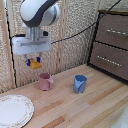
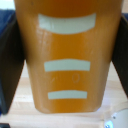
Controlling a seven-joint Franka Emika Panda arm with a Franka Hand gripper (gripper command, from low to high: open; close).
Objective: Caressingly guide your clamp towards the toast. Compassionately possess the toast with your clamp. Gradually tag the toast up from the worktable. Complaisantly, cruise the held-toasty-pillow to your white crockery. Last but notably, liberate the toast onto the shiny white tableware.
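Observation:
My gripper (image 1: pixel 34 62), a white boxy head with short dark-blue fingers, hangs high above the wooden worktable (image 1: pixel 85 107) at the exterior view's left. It is shut on the toast (image 1: pixel 34 63), a small orange-yellow slab held between the fingers. In the wrist view the toast (image 2: pixel 67 55) fills the picture, with the dark fingers (image 2: pixel 10 60) on both sides of it. The white plate (image 1: pixel 13 110) with a beige ornamental rim lies on the table at the front left, below and left of the gripper.
A pink cup (image 1: pixel 45 81) stands on the table just below and right of the gripper. A blue cup (image 1: pixel 80 83) stands further right. A dark brown drawer cabinet (image 1: pixel 112 45) is at the back right.

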